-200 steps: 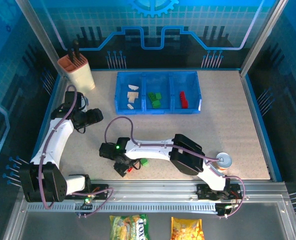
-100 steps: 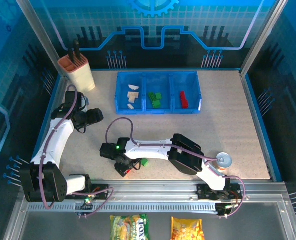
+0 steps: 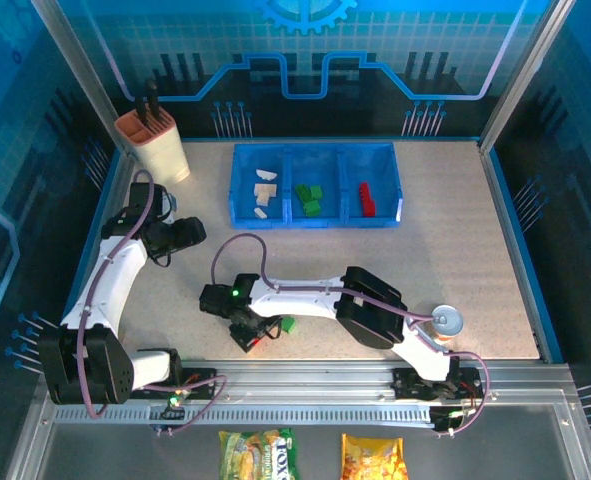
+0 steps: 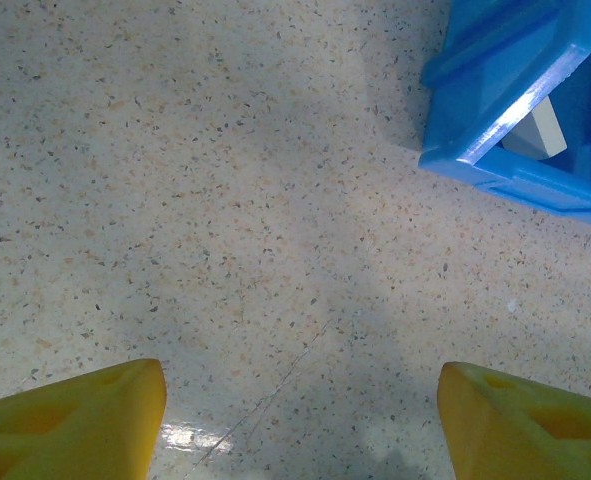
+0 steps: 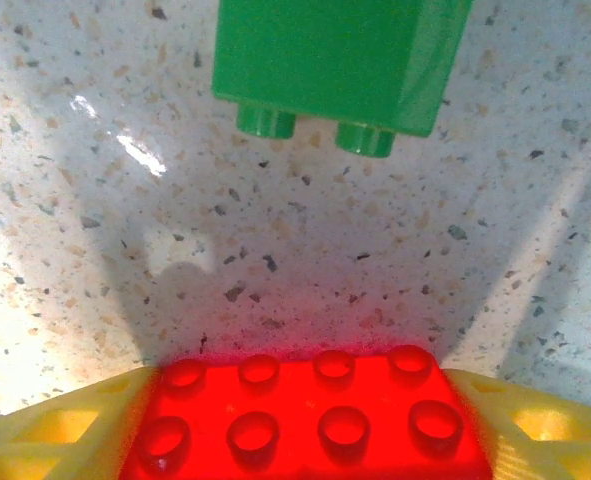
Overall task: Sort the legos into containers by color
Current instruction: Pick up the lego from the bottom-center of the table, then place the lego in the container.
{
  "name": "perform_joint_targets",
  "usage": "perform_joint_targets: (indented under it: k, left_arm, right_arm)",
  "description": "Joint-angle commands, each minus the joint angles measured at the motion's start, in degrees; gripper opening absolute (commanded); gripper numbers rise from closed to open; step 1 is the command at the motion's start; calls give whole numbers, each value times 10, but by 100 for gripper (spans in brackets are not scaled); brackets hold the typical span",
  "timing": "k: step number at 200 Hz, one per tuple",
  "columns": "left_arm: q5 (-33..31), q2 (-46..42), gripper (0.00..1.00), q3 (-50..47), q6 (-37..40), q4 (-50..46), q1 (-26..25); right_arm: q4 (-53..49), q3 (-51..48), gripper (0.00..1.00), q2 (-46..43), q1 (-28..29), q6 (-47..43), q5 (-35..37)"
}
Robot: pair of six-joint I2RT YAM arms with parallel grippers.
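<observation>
My right gripper is low over the table near the front edge, shut on a red lego whose studs face the wrist camera between the yellow fingers. A green lego lies on its side just beyond it, also seen beside the gripper as a green lego. The blue containers stand at the back: cream legos in the left bin, green legos in the middle, red legos in the right. My left gripper hovers open over bare table, its fingers wide apart, a corner of the blue containers ahead.
A beige knife block with an orange top stands at the back left. A small round tin can sits by the right arm near the front edge. Snack packets lie below the table rail.
The right gripper has shifted very slightly with the red lego in it. The left arm has not moved.
</observation>
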Motion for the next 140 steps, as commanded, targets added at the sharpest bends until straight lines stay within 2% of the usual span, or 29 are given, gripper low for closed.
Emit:
perform_joint_targets:
  k: [1, 76, 140]
  left_arm:
    - [4, 1, 73, -5, 11, -5, 7]
    - [5, 2, 73, -4, 11, -6, 7]
    - [8, 5, 73, -3, 11, -7, 7]
  right_arm:
    - [-17, 15, 63, -18, -27, -3, 16]
    - [-22, -17, 63, -74, -111, -33, 31]
    - [-7, -140, 63, -197, -246, -63, 39]
